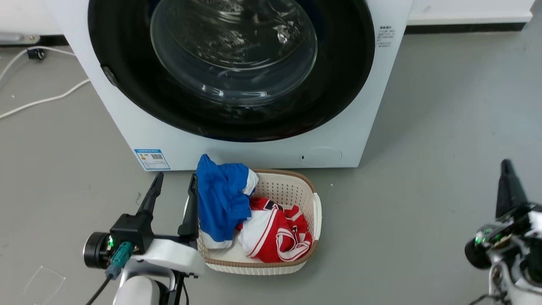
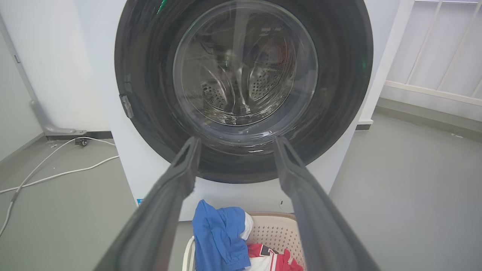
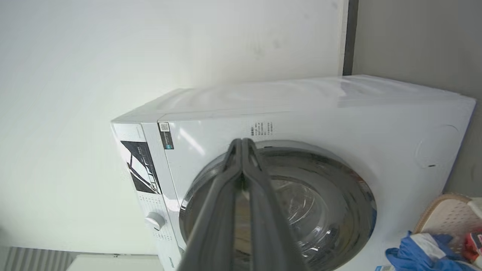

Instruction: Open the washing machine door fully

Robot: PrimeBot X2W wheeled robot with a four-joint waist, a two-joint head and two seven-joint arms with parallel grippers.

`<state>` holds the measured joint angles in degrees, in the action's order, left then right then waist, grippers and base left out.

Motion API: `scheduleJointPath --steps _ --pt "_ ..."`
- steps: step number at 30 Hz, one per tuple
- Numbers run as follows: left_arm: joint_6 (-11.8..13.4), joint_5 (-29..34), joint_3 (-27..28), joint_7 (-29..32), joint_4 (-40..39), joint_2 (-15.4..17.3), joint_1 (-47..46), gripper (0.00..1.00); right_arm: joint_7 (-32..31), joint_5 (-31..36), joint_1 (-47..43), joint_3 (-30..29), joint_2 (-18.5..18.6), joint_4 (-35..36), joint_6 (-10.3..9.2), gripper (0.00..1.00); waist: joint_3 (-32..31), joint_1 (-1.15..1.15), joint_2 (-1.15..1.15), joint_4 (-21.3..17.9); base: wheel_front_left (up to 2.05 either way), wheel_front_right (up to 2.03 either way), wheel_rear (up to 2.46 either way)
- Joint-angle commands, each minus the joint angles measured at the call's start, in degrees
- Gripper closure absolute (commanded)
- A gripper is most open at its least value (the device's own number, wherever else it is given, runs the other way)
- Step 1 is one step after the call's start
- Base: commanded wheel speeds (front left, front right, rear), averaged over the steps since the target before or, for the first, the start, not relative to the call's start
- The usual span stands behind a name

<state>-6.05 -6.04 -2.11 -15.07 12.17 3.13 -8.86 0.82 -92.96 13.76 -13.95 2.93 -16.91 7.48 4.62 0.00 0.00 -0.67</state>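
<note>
Left hand (image 1: 176,176) gapes, right hand (image 3: 241,142) pinched; washing machine door (image 1: 233,67) closed.

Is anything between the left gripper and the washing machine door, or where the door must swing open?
Nothing visible lies between the left gripper and the washing machine door. A laundry basket with clothes stands on the floor just before the machine, below the door's rim; it looks low enough to clear.
</note>
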Motion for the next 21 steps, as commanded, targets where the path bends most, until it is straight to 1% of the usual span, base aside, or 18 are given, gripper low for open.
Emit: scheduleJointPath --steps 1,4,5,7,9,11,14,18,19,21 --pt "0.0 -0.1 0.0 -0.1 -0.4 -0.1 -0.9 0.00 -1.0 -2.5 2.4 -1.2 0.2 -1.1 0.02 1.00 1.2 0.00 0.00 -0.1 0.00 0.00 0.00" --pt "0.3 -0.2 -0.2 -0.1 -1.4 -0.2 -2.2 0.00 -3.1 -8.3 7.6 -3.9 3.0 -5.3 0.02 1.00 3.2 0.00 0.00 0.0 0.00 0.00 0.00" --pt "0.4 -0.4 -0.3 -0.1 -1.8 -0.2 -2.6 0.00 -3.7 -9.3 9.5 -4.2 4.2 -6.9 0.02 1.00 4.0 0.00 0.00 0.1 0.00 0.00 0.00" --pt "0.4 -0.6 -0.4 -0.1 -2.4 -0.2 -3.5 0.00 -5.2 -11.4 13.4 -4.0 6.3 -10.0 0.02 1.00 5.4 0.00 0.00 0.2 0.00 0.00 0.00" --pt "0.4 -0.7 -0.5 -0.1 -3.0 -0.2 -4.4 0.00 -6.8 -12.9 17.6 -3.3 9.3 -13.3 0.02 1.00 7.0 0.00 0.00 0.4 0.00 0.00 0.00" --pt "0.6 -0.8 -0.9 -0.1 -3.8 -0.3 -5.2 0.00 -8.4 -12.8 21.6 -1.5 12.5 -16.3 0.02 1.00 8.6 0.00 0.00 0.8 0.00 0.00 0.00" --pt "0.9 -1.3 -1.8 -0.1 -4.7 -0.3 -6.5 0.00 -12.0 -11.4 27.6 2.9 17.0 -20.2 0.02 1.00 10.8 0.00 0.00 1.5 0.00 0.00 0.00" --pt "1.1 -1.8 -2.5 -0.1 -5.9 -0.3 -8.2 0.00 -17.6 -8.7 35.6 9.8 21.4 -24.4 0.02 1.00 13.5 0.00 0.00 2.4 0.00 0.00 0.00" --pt "1.2 -2.0 -2.7 -0.1 -6.2 -0.3 -8.5 0.00 -18.8 -7.9 37.8 11.5 22.2 -25.6 0.02 1.00 14.2 0.00 0.00 2.5 0.00 0.00 0.00" --pt "1.4 -2.2 -3.3 -0.1 -6.7 -0.3 -9.1 0.00 -21.2 -6.4 42.1 14.8 22.7 -27.7 0.02 1.00 15.4 0.00 0.00 2.9 0.00 0.00 0.00"
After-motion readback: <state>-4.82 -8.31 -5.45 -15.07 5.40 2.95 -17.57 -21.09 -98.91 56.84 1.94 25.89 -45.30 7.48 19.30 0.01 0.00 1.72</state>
